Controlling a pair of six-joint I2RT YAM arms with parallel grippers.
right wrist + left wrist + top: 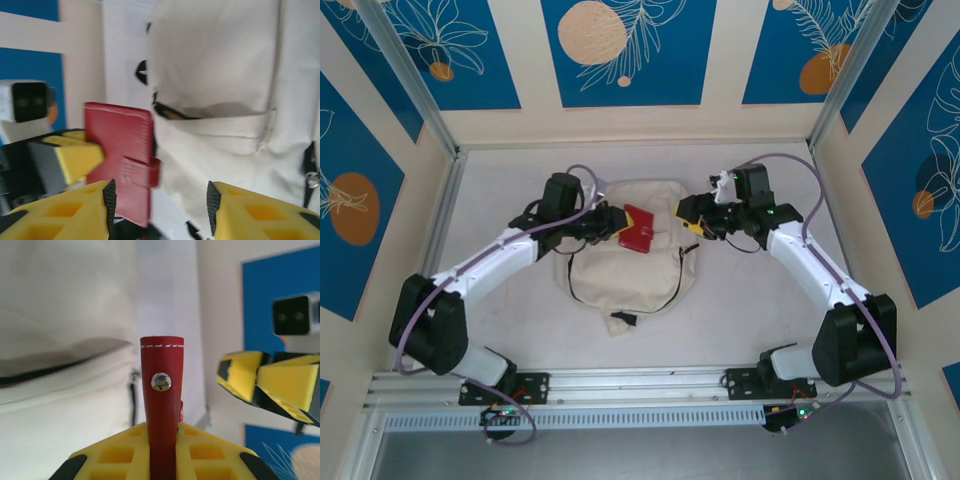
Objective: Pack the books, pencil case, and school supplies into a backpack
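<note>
Because the bag lies flat on the table (500, 200) with its mouth turned away from the arm bases, both arms reach in from the sides and meet above it. At left, the left gripper (610, 222) has its jaws pressed onto one end of the pencil case (638, 229). In the left wrist view the red case stands edge-on between the yellow fingers (120, 455), its snap stud (161, 381) facing the camera. This end grip leaves most of the case free, presumably so the free end can be led into an opening. At centre, the case hangs over the upper part of the backpack (620, 280), not yet inside it. In the right wrist view it sits just beside the gaping front pocket (220, 125), with its closing tab (142, 171) turned toward that camera. Something dark shows inside the pocket mouth, too blurred to name. At right, the right gripper (692, 222) hovers near the case's free side with its jaws spread and nothing between them. It appears placed to steady the fabric or the case. Judged stage: pencil case carried to the bag, insertion pending.
</note>
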